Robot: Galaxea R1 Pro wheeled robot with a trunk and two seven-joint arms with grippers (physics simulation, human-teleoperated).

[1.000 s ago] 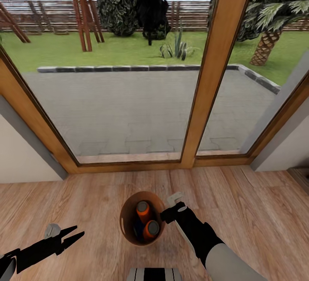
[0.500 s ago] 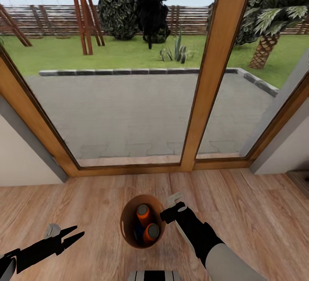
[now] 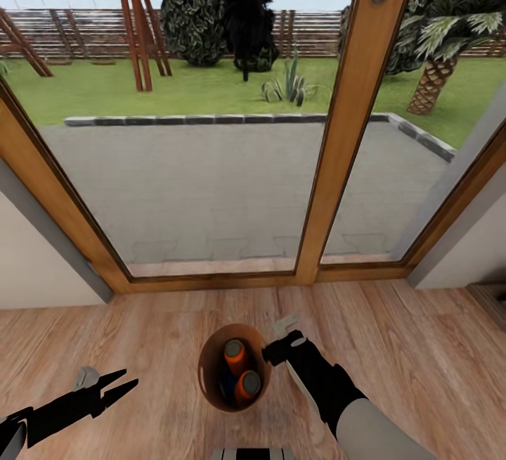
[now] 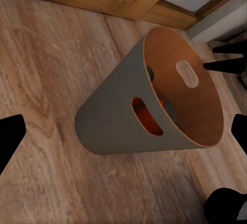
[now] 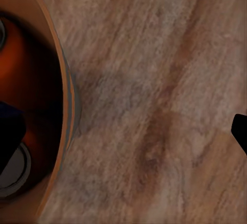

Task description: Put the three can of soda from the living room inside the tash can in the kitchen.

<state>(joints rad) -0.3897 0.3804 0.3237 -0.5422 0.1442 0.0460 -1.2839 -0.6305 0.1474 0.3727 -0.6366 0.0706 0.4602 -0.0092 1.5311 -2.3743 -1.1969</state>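
The head camera looked down from high over the bin toward the glass doors. Both wrist cameras sat close, sharing that bin and floor.

Wood floor carries the upright bin.

- The left gripper is matte black, with two slim pointed fingers and a small pale grey rounded part at its base.
- The left arm behind it is black as well.
- The right gripper pairs a black body with a pale grey part at its base.
- The right arm runs black, then ends in a smooth light grey shell (near the frame's lower edge).
- A grey-and-black striped trunk piece sits at bottom centre.
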